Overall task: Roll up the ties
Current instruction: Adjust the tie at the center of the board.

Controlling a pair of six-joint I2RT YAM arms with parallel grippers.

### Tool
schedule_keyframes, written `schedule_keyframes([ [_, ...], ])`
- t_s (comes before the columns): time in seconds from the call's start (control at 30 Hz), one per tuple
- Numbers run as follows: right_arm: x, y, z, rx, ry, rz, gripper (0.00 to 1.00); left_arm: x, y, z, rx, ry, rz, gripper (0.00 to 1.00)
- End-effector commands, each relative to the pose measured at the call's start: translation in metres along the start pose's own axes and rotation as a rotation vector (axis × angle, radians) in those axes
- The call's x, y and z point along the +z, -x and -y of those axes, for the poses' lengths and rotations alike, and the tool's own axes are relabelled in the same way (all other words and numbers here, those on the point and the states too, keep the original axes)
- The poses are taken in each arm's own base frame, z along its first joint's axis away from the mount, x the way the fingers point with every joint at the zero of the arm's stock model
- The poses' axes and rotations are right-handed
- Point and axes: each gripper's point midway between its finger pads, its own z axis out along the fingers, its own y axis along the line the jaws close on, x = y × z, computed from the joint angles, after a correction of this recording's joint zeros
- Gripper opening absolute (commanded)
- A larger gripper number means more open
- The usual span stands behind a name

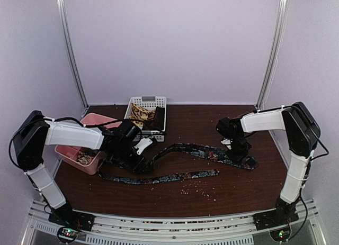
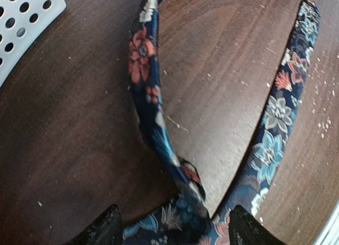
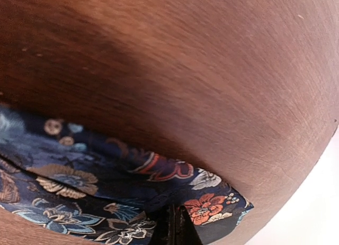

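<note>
The floral tie [image 1: 185, 177] is laid across the worktop [image 1: 206, 123] in a long bent loop. Its fold is seen between the fingers of the left pincer [image 2: 172, 230], which are spread apart. The tie's wide end, towards the right side, is clamped in the closed right pincer [image 3: 172, 229], and a tan tie [image 1: 141, 114] is held in the white basket [image 1: 160, 101] behind.
</note>
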Motion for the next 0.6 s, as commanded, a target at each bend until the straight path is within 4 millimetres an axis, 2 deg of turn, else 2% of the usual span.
schedule_keyframes([
  [0.0, -0.015, 0.0, 0.02, 0.023, -0.069, 0.026, 0.01, 0.01, 0.022, -0.009, 0.0, 0.033, 0.047, 0.71],
  [0.1, -0.024, 0.006, 0.026, 0.042, -0.087, 0.053, 0.01, 0.014, 0.022, -0.012, 0.017, 0.049, 0.027, 0.69],
  [0.17, -0.033, 0.013, 0.024, 0.066, -0.061, 0.101, 0.01, 0.015, 0.022, -0.017, 0.031, 0.07, 0.009, 0.6],
  [0.2, -0.039, 0.017, 0.023, 0.08, -0.043, 0.128, 0.02, 0.016, 0.021, -0.017, 0.038, 0.072, -0.003, 0.54],
  [0.27, -0.049, 0.024, 0.018, 0.099, -0.007, 0.177, 0.02, 0.013, 0.024, -0.015, 0.044, 0.061, -0.018, 0.34],
  [0.33, -0.057, 0.032, 0.009, 0.104, 0.054, 0.224, 0.03, 0.005, 0.033, -0.002, 0.04, -0.003, -0.002, 0.17],
  [0.4, -0.053, 0.034, 0.002, 0.085, 0.079, 0.219, 0.04, -0.004, 0.039, 0.009, 0.032, -0.058, 0.012, 0.08],
  [0.47, -0.04, 0.031, 0.0, 0.052, 0.061, 0.163, 0.01, -0.012, 0.039, 0.014, 0.01, -0.089, 0.0, 0.0],
  [0.57, -0.023, 0.025, -0.007, 0.011, 0.058, 0.107, 0.0, -0.024, 0.039, 0.02, -0.039, -0.163, -0.019, 0.0],
])
